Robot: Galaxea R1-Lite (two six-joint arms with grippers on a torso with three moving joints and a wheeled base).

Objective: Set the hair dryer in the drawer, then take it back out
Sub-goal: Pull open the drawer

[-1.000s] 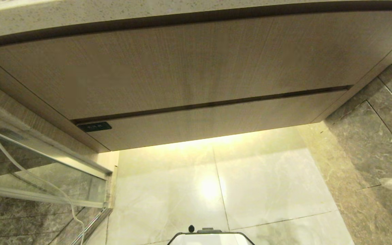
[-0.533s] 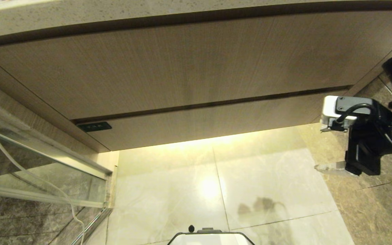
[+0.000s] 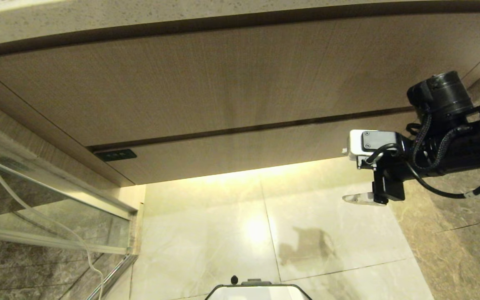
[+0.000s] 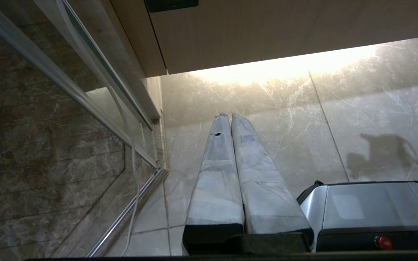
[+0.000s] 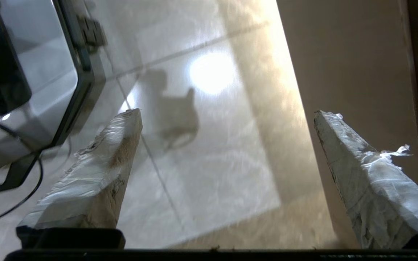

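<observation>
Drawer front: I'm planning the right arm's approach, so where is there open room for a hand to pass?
Open floor lies below the closed drawer, between the glass panel and the open right gripper. Tightest is the drawer's right end, where that gripper hovers.

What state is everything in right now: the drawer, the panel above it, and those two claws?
Drawer: shut, front flush with the cabinet.
Upper panel: shut.
Right claw: open wide, empty, in the air near the drawer's right end.
Left claw: shut, empty, pointing at the floor.
Hair dryer: not in view.
</observation>
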